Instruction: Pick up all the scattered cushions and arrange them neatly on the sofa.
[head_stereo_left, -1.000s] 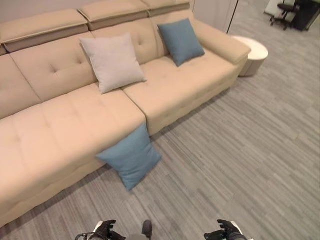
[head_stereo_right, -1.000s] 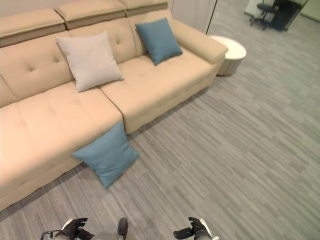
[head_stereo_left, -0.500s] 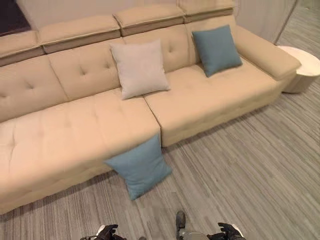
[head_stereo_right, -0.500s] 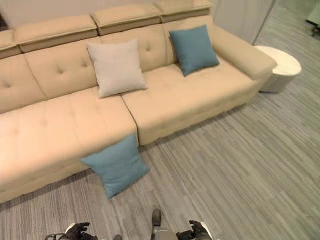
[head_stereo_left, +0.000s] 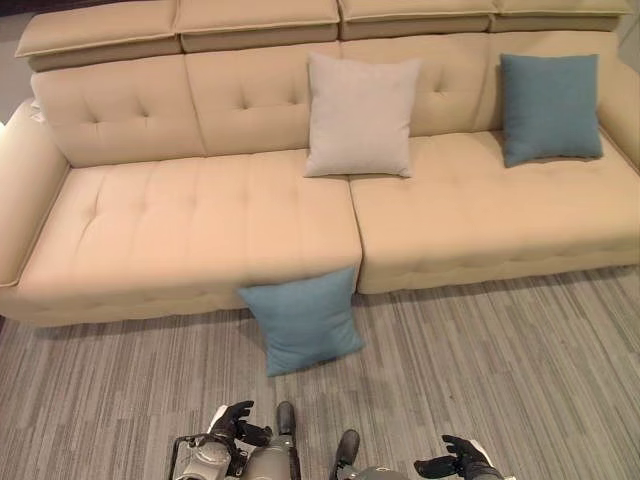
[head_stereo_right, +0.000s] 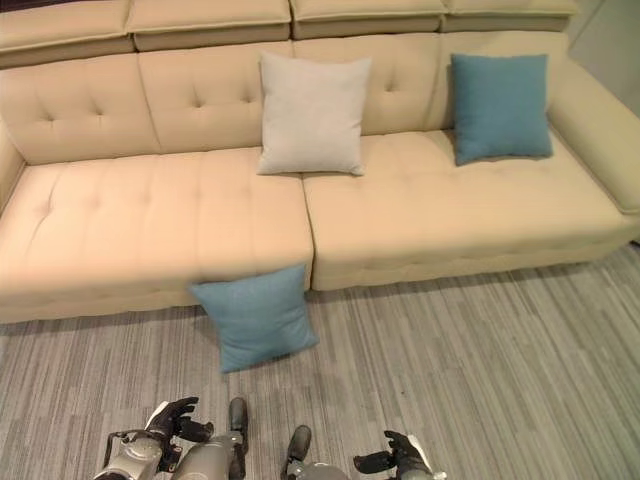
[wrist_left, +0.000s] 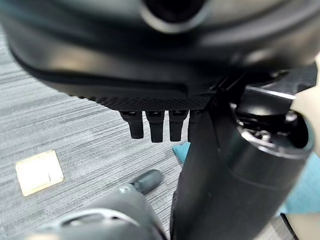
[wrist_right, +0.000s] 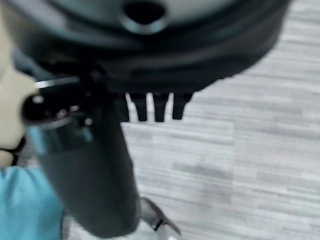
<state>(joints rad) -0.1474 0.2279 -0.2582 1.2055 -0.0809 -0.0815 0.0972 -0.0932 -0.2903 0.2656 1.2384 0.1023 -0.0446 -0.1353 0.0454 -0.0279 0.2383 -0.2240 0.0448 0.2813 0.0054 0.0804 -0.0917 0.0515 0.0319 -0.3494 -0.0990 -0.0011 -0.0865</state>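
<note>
The whole view has swung since a second ago: the sofa (head_stereo_left: 200, 210), seen at a slant then, now faces the camera squarely, so the camera has turned and the cushions themselves have not moved. That puts the one stray item, the blue floor cushion (head_stereo_left: 302, 320), almost straight ahead, propped on the floor (head_stereo_left: 520, 360) and leaning against the sofa front just below the seam between the two seats. The grey cushion (head_stereo_left: 360, 116) and the second blue cushion (head_stereo_left: 550, 108) stand upright against the backrest. The left robot hand (head_stereo_left: 232, 420) and the right robot hand (head_stereo_left: 462, 458) hang low at the near edge, both loosely open and holding nothing, well apart from the floor cushion. One pickup likely remains. The left seat is bare and offers the widest landing room; the floor between robot and cushion looks unobstructed, though the sofa's front edge sits directly behind the cushion.
</note>
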